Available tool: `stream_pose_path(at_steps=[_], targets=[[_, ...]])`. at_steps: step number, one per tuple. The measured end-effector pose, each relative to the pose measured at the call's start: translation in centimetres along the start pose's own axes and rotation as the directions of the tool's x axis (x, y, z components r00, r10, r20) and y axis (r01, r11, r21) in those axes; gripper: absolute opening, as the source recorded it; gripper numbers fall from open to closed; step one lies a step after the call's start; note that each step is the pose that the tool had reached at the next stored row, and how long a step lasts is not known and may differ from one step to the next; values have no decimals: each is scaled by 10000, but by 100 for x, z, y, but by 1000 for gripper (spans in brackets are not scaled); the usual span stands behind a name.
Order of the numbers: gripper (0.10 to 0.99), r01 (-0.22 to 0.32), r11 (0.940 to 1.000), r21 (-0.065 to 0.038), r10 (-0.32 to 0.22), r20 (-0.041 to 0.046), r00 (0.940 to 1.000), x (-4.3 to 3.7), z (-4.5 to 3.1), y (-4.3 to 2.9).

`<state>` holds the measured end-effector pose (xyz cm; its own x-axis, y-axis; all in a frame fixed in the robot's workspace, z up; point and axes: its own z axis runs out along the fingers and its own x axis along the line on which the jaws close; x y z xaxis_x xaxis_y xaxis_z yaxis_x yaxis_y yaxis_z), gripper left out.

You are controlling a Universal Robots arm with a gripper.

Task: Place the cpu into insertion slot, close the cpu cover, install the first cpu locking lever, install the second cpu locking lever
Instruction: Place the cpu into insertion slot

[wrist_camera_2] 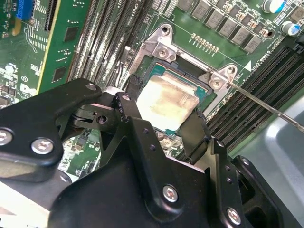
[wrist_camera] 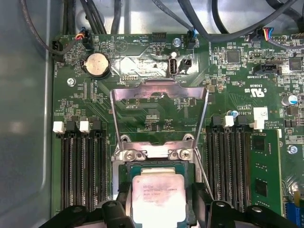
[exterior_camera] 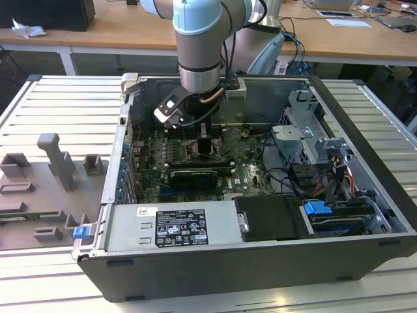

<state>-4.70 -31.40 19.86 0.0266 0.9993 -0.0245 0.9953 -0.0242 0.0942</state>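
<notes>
While the open gripper [wrist_camera_2: 164, 113] straddles the cpu [wrist_camera_2: 165, 97], the chip lies flat straight beneath the wrist, squared within the insertion slot [wrist_camera_2: 157, 47]. In the exterior view that spot sits about ten o'clock from the middle of the case [exterior_camera: 260, 274]. The cpu cover [wrist_camera: 159, 90] stands swung open.

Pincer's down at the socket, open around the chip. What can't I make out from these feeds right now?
1. Whether the chip sits fully in the socket: in both wrist views the pincer covers the chip's near edge.
2. The socket in the exterior view: the arm stands in front of it.
3. The far end of the lever: cut off by the picture's edge in the second wrist view.
</notes>
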Motion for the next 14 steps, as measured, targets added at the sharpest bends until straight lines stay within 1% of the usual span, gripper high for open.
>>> stream_pose_path(at_steps=[1, 4, 11, 12, 14], targets=[[620, -4, 10000, 2, 4, -22, 10000, 2, 0, 0], [620, -29, 10000, 6, 29, -180, 9998, 12, 0, 0], [620, -30, 10000, 31, 30, -182, 9998, 10, -77, 8], [604, -27, 10000, 50, 28, -182, 9998, 10, -91, 11], [475, -29, 10000, 92, 30, -180, 9998, 10, -109, 15]])
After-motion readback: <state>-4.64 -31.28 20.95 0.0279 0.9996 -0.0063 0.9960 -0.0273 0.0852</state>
